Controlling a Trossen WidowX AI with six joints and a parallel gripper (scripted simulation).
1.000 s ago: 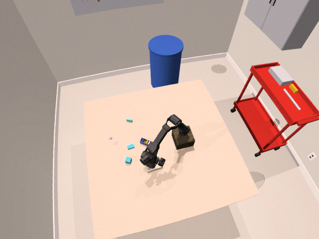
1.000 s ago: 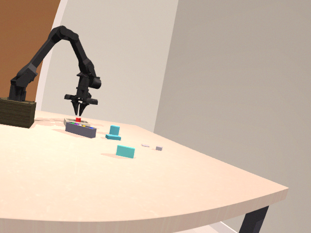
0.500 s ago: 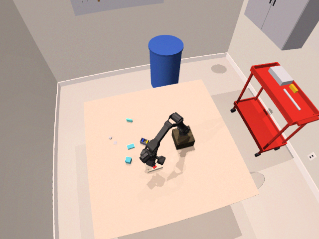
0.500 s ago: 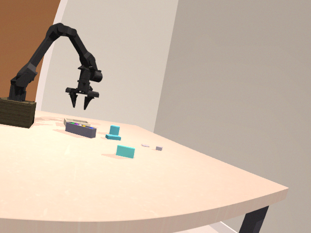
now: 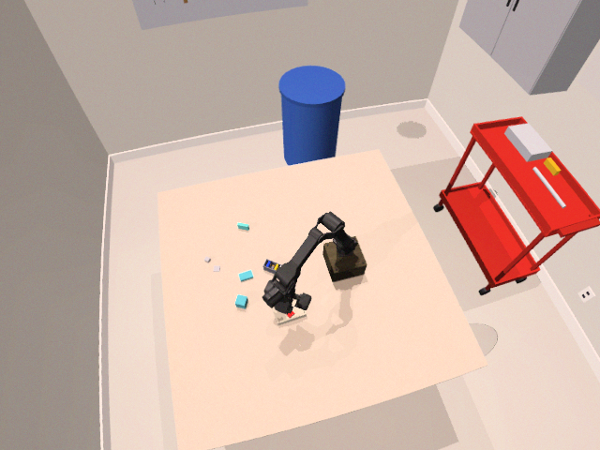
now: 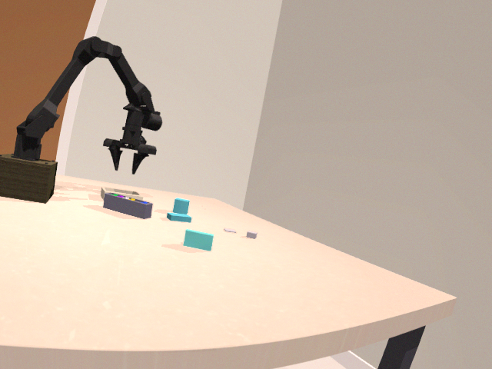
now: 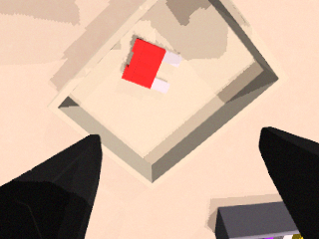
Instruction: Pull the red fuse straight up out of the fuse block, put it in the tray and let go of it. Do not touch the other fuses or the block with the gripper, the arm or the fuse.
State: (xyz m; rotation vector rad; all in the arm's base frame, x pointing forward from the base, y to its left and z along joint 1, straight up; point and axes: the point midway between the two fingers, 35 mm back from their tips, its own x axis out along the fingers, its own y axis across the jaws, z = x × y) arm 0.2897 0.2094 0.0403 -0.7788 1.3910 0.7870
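The red fuse (image 5: 291, 314) (image 7: 144, 64) lies on its side on the floor of the beige tray (image 5: 295, 320) (image 6: 102, 193) (image 7: 199, 136), inside its walls, with its two pale prongs showing in the wrist view. My gripper (image 6: 124, 171) (image 7: 181, 140) is open and empty above the tray, its fingers wide apart and clear of the fuse. The dark fuse block (image 6: 127, 207) (image 7: 254, 219) stands beside the tray with several coloured fuses in it. In the top view the arm hides part of the block and of the tray.
A teal block (image 5: 243, 226) (image 6: 197, 240), a flat teal block (image 5: 246, 275) (image 6: 179, 217) and another teal block (image 5: 241, 301) (image 6: 181, 206) stand beyond the fuse block. Two small grey pieces (image 5: 207, 259) (image 5: 217, 268) lie farther out.
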